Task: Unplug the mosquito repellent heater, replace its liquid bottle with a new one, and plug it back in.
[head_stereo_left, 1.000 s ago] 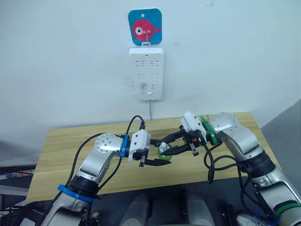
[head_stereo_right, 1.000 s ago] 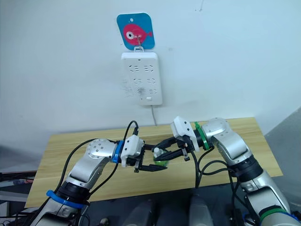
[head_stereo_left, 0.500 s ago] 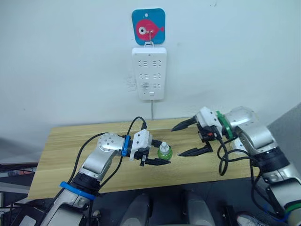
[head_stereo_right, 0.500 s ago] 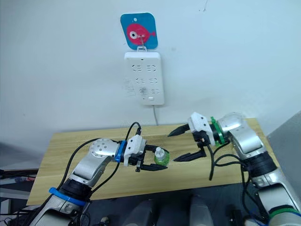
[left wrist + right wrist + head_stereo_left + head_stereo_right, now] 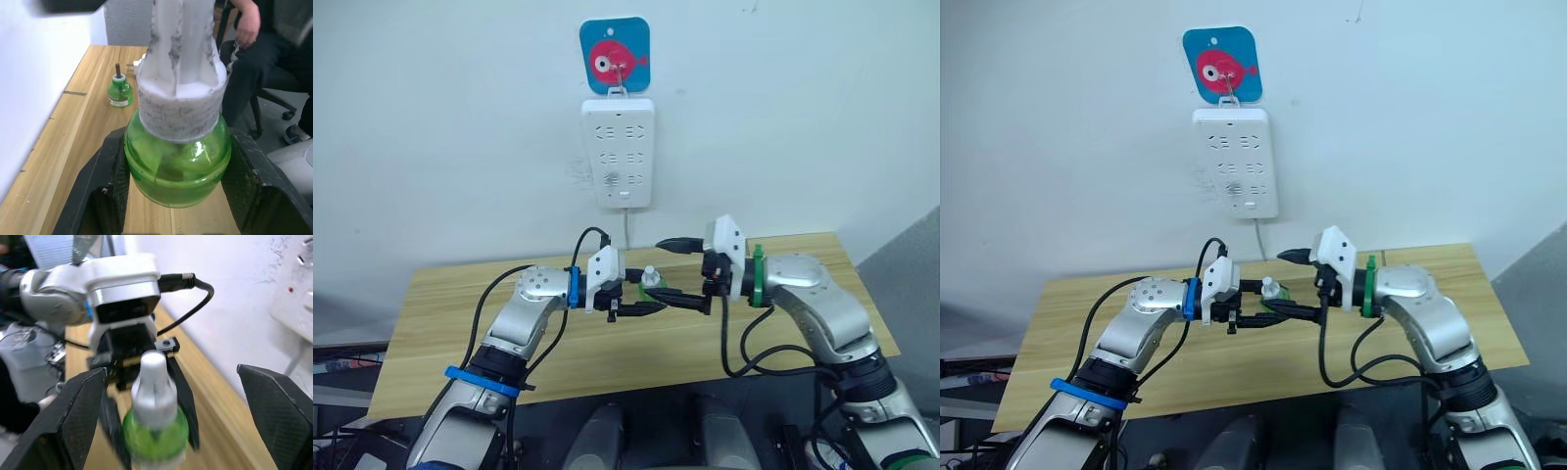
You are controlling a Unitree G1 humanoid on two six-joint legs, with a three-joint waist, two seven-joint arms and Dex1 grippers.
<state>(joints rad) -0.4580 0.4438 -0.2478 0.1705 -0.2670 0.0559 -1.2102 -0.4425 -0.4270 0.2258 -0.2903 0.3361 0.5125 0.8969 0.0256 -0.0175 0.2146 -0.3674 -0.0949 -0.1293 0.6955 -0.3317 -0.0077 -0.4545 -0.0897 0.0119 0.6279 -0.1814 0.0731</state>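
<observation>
My left hand (image 5: 641,305) pinches the green liquid bottle (image 5: 649,286) above the table (image 5: 440,323), below the power strip (image 5: 625,152). My right hand (image 5: 683,270), spread wide, brackets its white cap (image 5: 153,382) (presumably next): I should center on it before closing.

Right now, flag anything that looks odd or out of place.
Nothing is spilled or damaged. The green bottle is held off the table in the left gripper, white cap on, with the open right gripper spread around it. A second green bottle stands upright on the table.
</observation>
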